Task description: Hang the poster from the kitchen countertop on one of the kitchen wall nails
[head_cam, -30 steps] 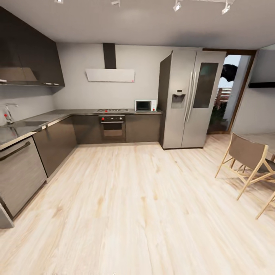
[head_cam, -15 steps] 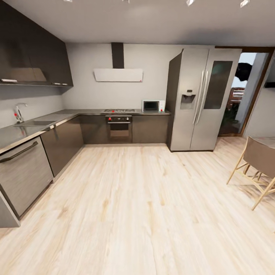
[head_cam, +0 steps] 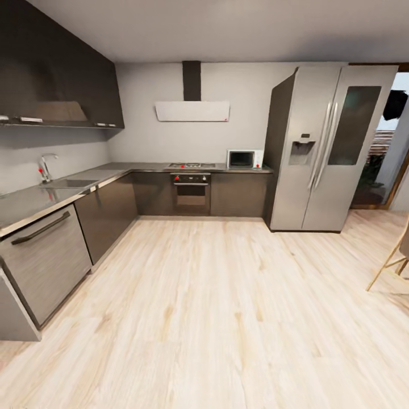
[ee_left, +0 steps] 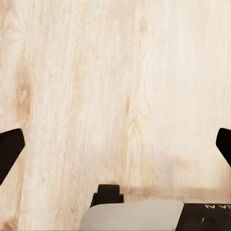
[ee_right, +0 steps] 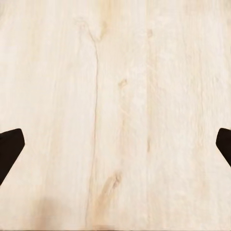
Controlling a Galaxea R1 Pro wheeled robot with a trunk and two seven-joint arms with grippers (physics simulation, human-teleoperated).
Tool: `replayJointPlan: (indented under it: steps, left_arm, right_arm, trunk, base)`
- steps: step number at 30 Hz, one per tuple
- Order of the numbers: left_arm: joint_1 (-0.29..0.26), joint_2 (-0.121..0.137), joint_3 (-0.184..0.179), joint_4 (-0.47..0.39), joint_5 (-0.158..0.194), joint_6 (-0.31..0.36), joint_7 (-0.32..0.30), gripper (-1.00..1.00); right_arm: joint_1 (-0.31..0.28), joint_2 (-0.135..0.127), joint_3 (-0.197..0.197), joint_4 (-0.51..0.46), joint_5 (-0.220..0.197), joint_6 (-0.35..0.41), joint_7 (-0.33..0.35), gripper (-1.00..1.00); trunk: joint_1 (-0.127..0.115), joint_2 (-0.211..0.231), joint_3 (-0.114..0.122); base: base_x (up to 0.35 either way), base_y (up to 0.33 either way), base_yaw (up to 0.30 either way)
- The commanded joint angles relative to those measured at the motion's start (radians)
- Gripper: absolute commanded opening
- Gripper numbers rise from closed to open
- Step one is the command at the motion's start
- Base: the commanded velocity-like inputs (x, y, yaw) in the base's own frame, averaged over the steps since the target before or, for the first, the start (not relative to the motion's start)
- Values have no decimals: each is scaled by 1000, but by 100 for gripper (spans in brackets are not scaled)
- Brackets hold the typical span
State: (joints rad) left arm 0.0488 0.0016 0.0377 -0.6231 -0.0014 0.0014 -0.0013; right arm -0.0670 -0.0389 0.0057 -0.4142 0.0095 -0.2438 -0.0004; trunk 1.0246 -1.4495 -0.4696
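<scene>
Ahead: kitchen, dark counter (head_cam: 34, 199) at frame left, fridge (head_cam: 332, 147) right. Left fingers (ee_left: 10, 149) apart; right fingers (ee_right: 9, 147) apart, over floor (head_cam: 216, 307).

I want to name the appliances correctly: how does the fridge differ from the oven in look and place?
The fridge is tall and freestanding on the floor, while the oven is low and built in under the kitchen countertop. The fridge has two silver doors with long vertical handles; the oven has one door with a horizontal handle and red knobs. Both stand along the far wall with their doors closed.
</scene>
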Motion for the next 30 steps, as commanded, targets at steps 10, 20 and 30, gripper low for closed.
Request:
replayJointPlan:
  steps: [10, 20, 30]
  left_arm:
    - [0, 0, 1, -1, 0, 0, 0, 100]
    - [0, 0, 1, -1, 0, -2, 0, 100]
    - [0, 0, 1, -1, 0, -3, 0, 100]
  right_arm:
    - [0, 0, 0, 0, 1, -5, -1, 100]
    - [0, 1, 1, 0, 1, -5, -1, 100]
    - [0, 1, 2, 0, 1, -5, -1, 100]
  trunk:
    - [0, -1, -1]
    - [0, -1, -1]
    - [0, -1, -1]
  base:
    - [94, 319, 277]
    - [6, 289, 280]
    - [0, 41, 280]
